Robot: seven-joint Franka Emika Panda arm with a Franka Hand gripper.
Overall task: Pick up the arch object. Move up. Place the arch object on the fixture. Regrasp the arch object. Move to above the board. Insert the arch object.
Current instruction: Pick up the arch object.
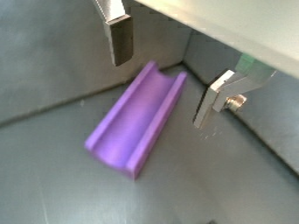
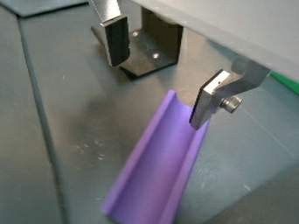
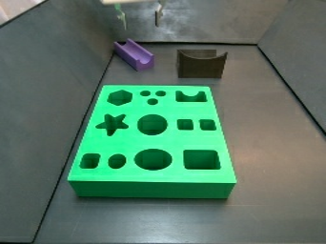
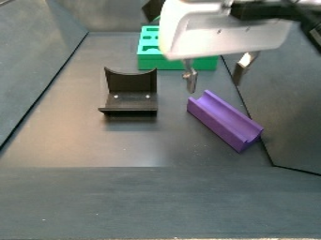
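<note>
A: Arch object (image 1: 138, 115) right under the lens, channel up, lying free near the desk's edge.
B: Gripper (image 2: 160, 74) hovers above it, jaws wide open, empty. Pick-up step: descend, straddle, close.

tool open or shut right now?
Open. In a wrist view the tool hovers above the arch object, fingers spread wide with nothing between them; the arch object lies flat on the floor, ungrasped.
</note>
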